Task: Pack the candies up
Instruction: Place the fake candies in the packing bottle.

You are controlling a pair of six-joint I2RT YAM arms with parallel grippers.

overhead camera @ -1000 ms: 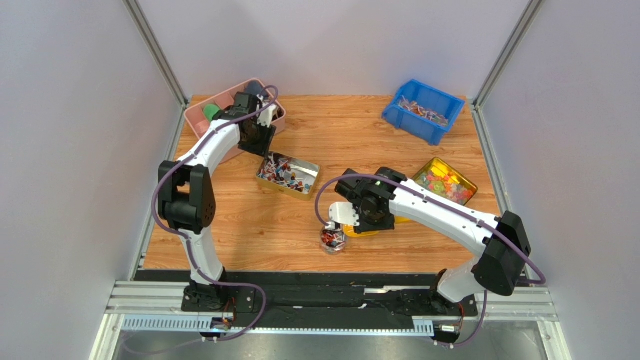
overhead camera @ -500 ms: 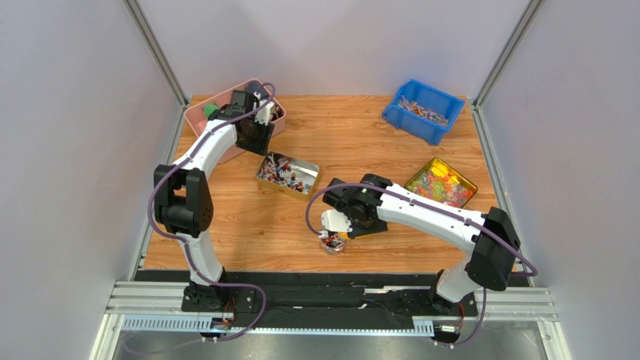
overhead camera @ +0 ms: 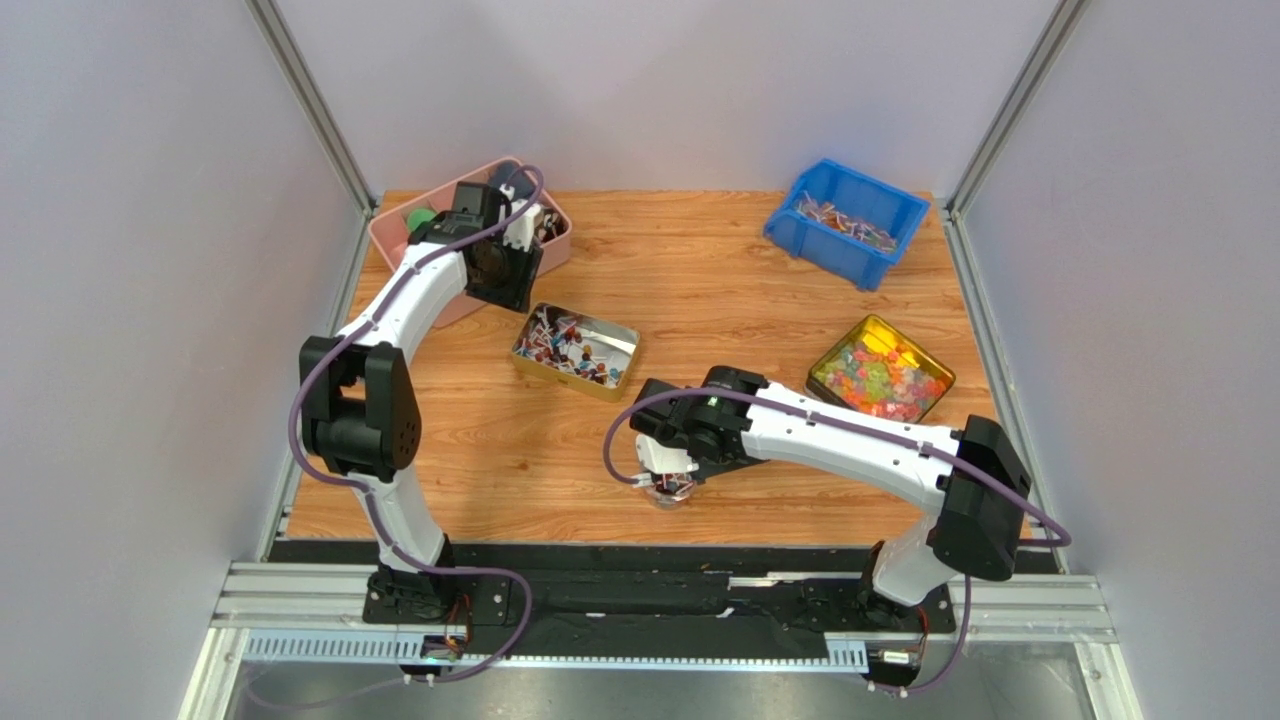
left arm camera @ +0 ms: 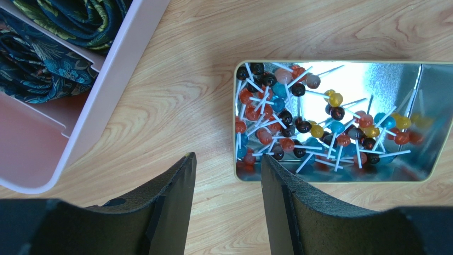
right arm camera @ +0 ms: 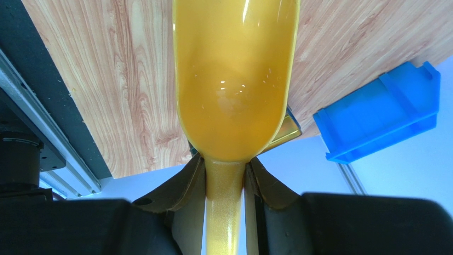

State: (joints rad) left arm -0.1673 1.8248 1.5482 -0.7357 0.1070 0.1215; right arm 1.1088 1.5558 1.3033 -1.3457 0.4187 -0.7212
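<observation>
yellow scoop (right arm camera: 234,79) sits clamped by its handle in the right gripper (right arm camera: 226,172), near centre. left gripper (left arm camera: 227,162) hangs, fingers apart, by the tin (left arm camera: 372,79) of candies (left arm camera: 287,122): seemingly light, loose, slippery; better scooped than pinched.

Wood-grain table (overhead camera: 706,263); pale grey walls (overhead camera: 661,90) on 3 sides; alu corner posts (overhead camera: 308,98); even, soft light.

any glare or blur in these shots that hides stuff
Left wrist: strong glare on the metal floor of the tin, though the candies look sharp. Right wrist: small highlights on the yellow scoop, which runs down the middle of the frame and blocks part of the table. Top external: evenly lit, soft shadows, no blur.
</observation>
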